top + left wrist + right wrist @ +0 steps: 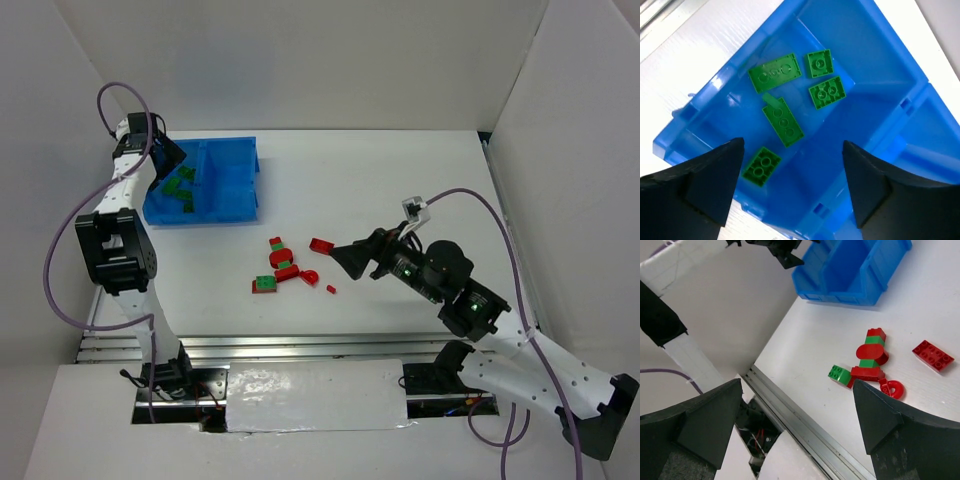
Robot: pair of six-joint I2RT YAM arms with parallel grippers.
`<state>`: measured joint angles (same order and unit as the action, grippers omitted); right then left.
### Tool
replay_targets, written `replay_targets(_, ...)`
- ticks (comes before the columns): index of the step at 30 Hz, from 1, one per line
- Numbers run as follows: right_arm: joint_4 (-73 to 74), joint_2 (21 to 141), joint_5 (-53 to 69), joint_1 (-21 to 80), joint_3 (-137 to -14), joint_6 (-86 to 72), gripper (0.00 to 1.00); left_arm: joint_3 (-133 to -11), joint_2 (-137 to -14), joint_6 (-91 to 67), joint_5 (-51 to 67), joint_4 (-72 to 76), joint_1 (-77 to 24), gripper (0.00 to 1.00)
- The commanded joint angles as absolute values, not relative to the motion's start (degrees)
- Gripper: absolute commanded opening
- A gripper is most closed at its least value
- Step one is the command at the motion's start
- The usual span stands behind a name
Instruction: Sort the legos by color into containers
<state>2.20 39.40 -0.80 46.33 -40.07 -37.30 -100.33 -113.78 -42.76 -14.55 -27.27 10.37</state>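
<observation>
Over the upper left of the overhead frame, my worry is the left gripper (165, 155) hanging above the blue bin (215, 214). If I drop it any lower, a finger could clip the rim or stir the five green bricks (783, 121) lying in the left compartment (176, 205).

Toward the middle of the table, the bigger risk is the pile (283, 268). Several red and green pieces there look clipped together, so one pinch could carry both colours into a single compartment. They also lie touching, so a wide approach may scatter them toward the near edge. I judge the right compartment (236, 180) empty, so the reds have yet to be sorted.

Right of the pile, a loose red brick (320, 244) lies well below the right gripper (345, 262), which could shove it when I swing in.

As for the jaws, the left gripper (792, 149) is spread and holds nothing. The right gripper (797, 386) is spread wide, also empty, touching no brick.
</observation>
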Motion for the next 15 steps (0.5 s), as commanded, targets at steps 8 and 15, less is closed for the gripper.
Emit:
replay_targets(8, 2.1, 46.64, -0.26, 46.05, -43.5, -36.04, 0.99, -104.5, -107.77, -44.47, -11.52, -33.39, 11.07, 1.0)
replay_targets(15, 22.92, 72.22, -12.72, 48.95, -61.31, -35.25, 0.99, -85.48, -81.8, -39.65, 0.52, -34.72, 4.16, 0.99)
